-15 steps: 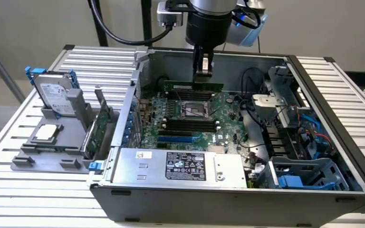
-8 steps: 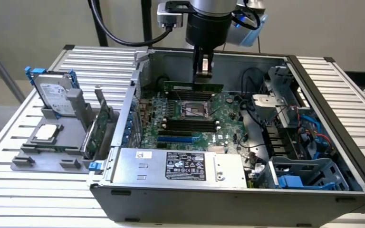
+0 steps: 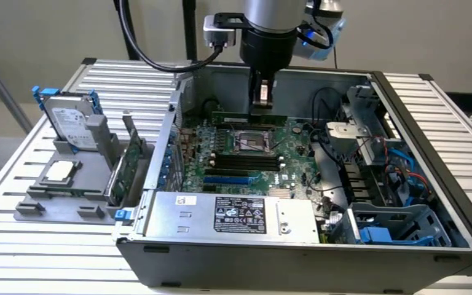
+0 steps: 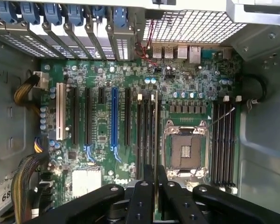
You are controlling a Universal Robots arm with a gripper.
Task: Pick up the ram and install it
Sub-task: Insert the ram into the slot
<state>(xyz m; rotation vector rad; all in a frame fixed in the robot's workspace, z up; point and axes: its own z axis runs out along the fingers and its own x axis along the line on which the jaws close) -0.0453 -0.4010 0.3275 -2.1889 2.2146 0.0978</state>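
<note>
Grips the ram (image 3: 248, 116) tight in the gripper (image 3: 260, 103), lengthwise close over the black memory slots (image 4: 146, 130) beside the CPU socket (image 4: 186, 149) inside the open case (image 3: 244, 264); by judgement mid-install, pick-up done, with seating demanding edge squared to one slot and a straight downward press.

The arm (image 3: 267, 12) is a silver-grey cylinder with a black wrist (image 3: 267, 52) and a thick black cable (image 3: 126, 24); the black hand (image 4: 155, 175) shows round screws (image 4: 111, 188).

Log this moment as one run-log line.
gripper: shut on ram | position: over memory slots beside CPU socket | seated: cannot tell
</note>
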